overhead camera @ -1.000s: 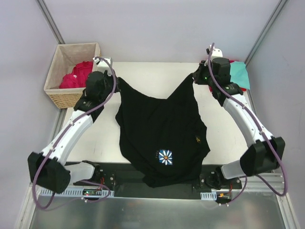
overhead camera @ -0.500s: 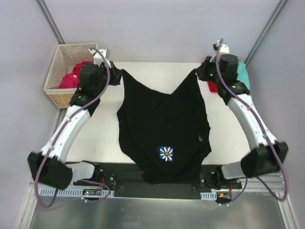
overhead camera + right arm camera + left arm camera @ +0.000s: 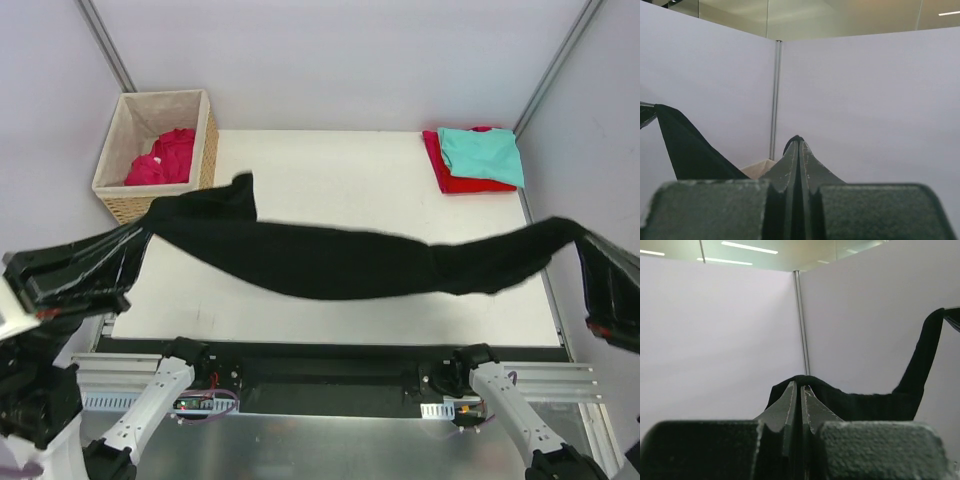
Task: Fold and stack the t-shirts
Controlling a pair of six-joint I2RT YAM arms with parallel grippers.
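Observation:
The black t-shirt hangs in the air over the table, pulled into a long sagging band from left to right. My left gripper is shut on its left end and my right gripper on its right end, both raised high. In the left wrist view the left gripper pinches black cloth at its tips. The right gripper shows a bit of black cloth at its tips. A teal t-shirt lies folded on a red t-shirt at the back right.
A wicker basket with beige lining stands at the back left and holds a crimson-pink shirt. Grey walls enclose the table on three sides. The arm bases sit along the near edge.
Both arms have swung up and outward toward the near side. The black shirt has come off the table and gone from hanging spread out to a stretched horizontal band.

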